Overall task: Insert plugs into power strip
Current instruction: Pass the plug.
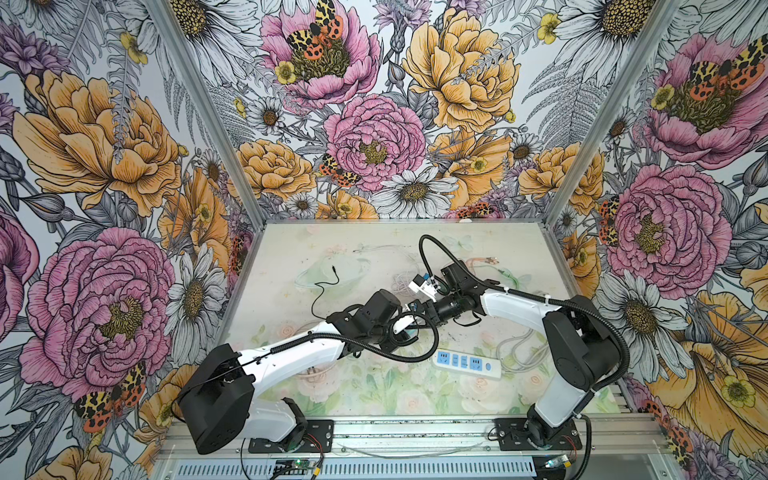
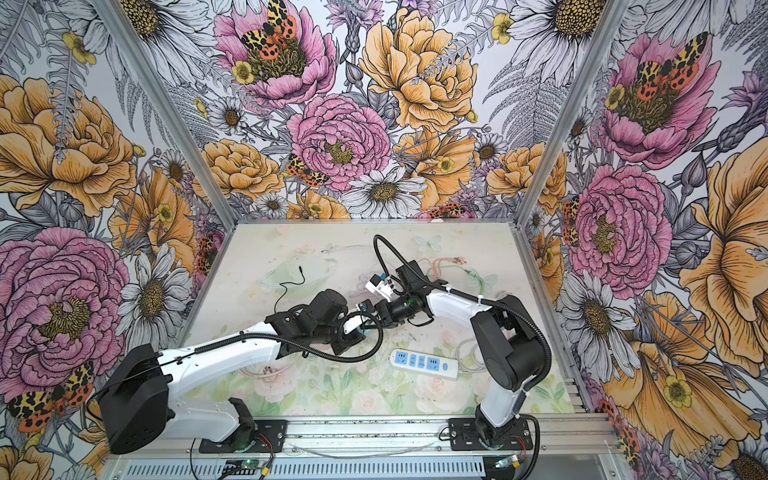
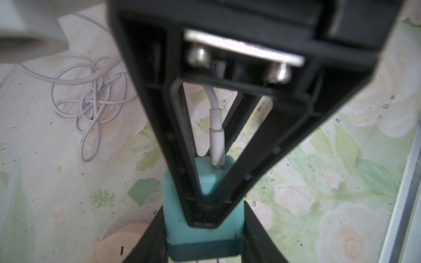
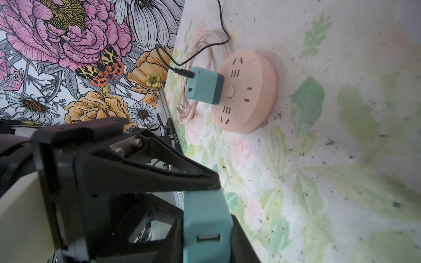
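1. I work in a robot test cell, not a home: a closed booth of flower-printed walls [image 1: 374,124] framed by bare aluminium posts [image 1: 204,104].
2. My left arm [image 1: 291,353] and right arm [image 1: 515,307] are bolted on black base plates [image 1: 320,434] to an aluminium rail [image 1: 415,432] along the near edge of the table [image 1: 291,249].
3. Below that rail run a slotted cable duct [image 1: 415,469] and a small lit circuit board [image 1: 297,462] with loose wires.
4. The table's printed floral sheet is scuffed and speckled with dirt.

My long power strip [image 1: 467,363] lies front right on the table [image 1: 291,249]; the round power strip [image 4: 246,91] sits further left, one plug [image 4: 205,87] in it; a second plug [image 3: 206,180] hangs mid-table.
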Robot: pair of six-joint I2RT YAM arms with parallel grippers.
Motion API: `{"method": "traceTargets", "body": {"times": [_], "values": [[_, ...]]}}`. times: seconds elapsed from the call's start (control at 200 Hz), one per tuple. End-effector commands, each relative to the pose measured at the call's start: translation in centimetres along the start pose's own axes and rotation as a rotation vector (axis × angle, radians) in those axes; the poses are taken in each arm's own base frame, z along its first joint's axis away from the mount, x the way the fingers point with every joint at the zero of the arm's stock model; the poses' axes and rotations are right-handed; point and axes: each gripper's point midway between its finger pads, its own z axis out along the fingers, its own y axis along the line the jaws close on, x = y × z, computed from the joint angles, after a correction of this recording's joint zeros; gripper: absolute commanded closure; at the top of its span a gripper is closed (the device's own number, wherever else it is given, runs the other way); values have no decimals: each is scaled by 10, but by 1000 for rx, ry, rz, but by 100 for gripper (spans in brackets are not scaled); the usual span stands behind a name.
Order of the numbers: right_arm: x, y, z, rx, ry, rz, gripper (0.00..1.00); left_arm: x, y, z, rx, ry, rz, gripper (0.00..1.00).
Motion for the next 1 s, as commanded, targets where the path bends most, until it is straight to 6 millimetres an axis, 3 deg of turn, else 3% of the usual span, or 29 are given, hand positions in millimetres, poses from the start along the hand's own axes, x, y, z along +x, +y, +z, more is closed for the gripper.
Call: {"method": "traceTargets", "body": {"times": [0.0,0.115,0.23,0.28,0.445,0.596,0.821,0.991], "values": [[5,-18,3,122,4,2,100,-44,32,-27,-127,-189,-48,68],[-15,-19,-7,167,-52,5,100,-36,31,-34,-139,-213,-73,62],[-33,-8,-16,163,-94,-9,100,-28,38,-49,-191,-280,-138,60],[-39,-3,-19,155,-106,-17,100,-24,41,-56,-207,-298,-172,55],[-48,7,-24,153,-131,-39,100,-16,51,-71,-266,-329,-225,35],[-45,11,-25,136,-126,-36,100,-15,55,-69,-266,-333,-248,28],[-50,-1,-36,235,-184,-9,100,-18,65,-71,-269,-338,-333,34],[-62,3,-47,281,-244,13,100,-24,45,-63,-153,-348,-353,57]]}}
